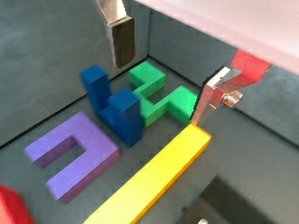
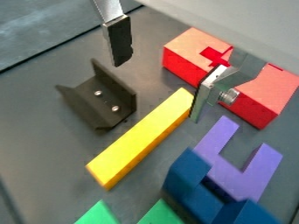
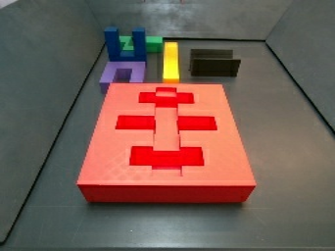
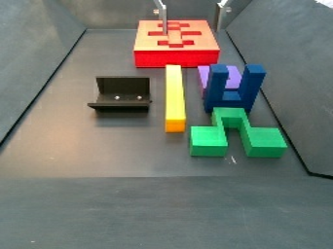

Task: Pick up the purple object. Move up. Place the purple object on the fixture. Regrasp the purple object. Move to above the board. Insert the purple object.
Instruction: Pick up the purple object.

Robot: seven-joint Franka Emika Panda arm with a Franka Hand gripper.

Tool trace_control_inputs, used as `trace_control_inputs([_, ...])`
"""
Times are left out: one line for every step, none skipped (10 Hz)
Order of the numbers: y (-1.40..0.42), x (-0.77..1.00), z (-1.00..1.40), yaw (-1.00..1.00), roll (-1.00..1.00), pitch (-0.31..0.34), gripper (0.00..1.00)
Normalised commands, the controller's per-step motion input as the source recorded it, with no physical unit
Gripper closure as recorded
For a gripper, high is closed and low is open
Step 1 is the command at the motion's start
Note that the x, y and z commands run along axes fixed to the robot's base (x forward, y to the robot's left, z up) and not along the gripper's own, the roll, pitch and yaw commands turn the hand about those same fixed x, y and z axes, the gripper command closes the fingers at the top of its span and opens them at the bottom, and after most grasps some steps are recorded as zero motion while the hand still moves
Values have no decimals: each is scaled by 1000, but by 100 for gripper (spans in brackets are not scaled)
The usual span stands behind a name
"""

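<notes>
A long yellow bar [image 4: 174,96] lies flat on the dark grey bench [image 4: 117,156] at frame centre in a side view, running away from the camera. To its right a dark blue U-shaped block [image 4: 235,87] stands upright, prongs pointing up. In front of it, at lower right, a green zigzag block [image 4: 235,134] lies flat, just beside the yellow bar's near end. In a wrist view the blue block touches the green one. Grey walls [image 3: 197,18] enclose the bench.
</notes>
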Motion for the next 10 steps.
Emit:
trace_control_inputs([-457,0,-337,0,70,0,0])
trace_control_inputs([-306,-37,-394,14,0,-84,0])
trace_control_inputs([-300,-89,-429,37,-19,-123,0])
trace_control_inputs([-337,-57,-429,63,-54,-161,0])
trace_control_inputs([-429,-209,-377,100,-76,-219,0])
trace_control_inputs([-569,-369,-266,83,-33,-257,0])
trace_control_inputs([-557,-449,-251,146,-29,-284,0])
trace_control_inputs([-540,-449,-311,169,-31,-289,0])
trace_control_inputs([-463,-231,-337,200,-43,-250,0])
trace_control_inputs([-380,-123,-426,183,-24,-197,0])
